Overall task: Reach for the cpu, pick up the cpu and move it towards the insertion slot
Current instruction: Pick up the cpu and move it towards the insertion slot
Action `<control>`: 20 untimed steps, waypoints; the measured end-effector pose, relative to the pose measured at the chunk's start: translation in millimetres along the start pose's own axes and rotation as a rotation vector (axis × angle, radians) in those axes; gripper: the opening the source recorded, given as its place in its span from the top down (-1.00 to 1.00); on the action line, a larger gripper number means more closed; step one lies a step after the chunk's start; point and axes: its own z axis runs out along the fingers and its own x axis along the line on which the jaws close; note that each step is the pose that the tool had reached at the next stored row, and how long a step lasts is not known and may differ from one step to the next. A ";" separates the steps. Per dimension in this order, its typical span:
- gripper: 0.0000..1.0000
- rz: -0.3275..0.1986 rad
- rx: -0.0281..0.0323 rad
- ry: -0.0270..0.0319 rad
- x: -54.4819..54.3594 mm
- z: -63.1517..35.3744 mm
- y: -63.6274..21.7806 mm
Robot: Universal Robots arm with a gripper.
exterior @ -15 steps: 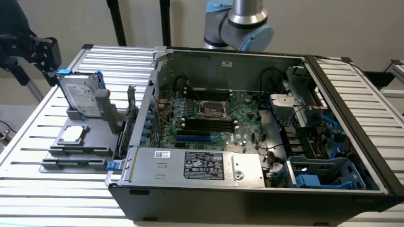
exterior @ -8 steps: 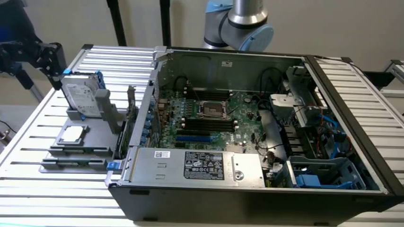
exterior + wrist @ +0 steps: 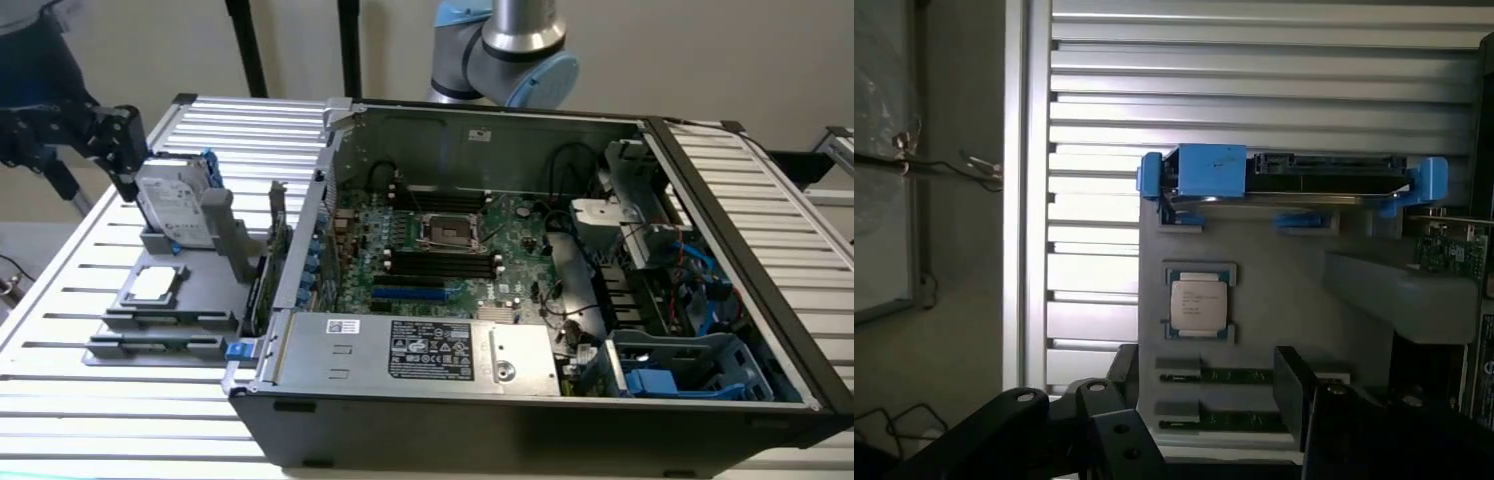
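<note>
Fingers (image 3: 1299,385): two black fingers stood spread apart; nothing was pinched between them
Gripper (image 3: 1204,370): hung above the near edge of the grey holder (image 3: 1284,270); touched nothing
Memory sticks (image 3: 1226,377): two green strips lay in the holder, closest to the fingertips
Cpu (image 3: 1199,305): lay just ahead of the finger gap; flat in a square recess, metal top up; its print was too small to read
Hard drive (image 3: 1294,178): stood on edge beyond the cpu, in a blue frame
Insertion slot (image 3: 450,232): well apart from the fingers, inside the open computer case (image 3: 534,420); silver frame, dark centre
Case label (image 3: 441,350): black-and-white sticker; text illegible
</note>
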 end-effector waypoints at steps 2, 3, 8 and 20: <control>-0.30 0.000 -0.0001 -0.0001 -0.3 3.7 -0.3; -0.30 0.000 -0.0001 -0.0002 -0.3 5.5 -0.4; -0.30 0.000 0.0000 0.0000 -0.4 14.5 -1.0; -0.30 0.000 -0.0001 -0.0007 -0.8 36.5 -1.6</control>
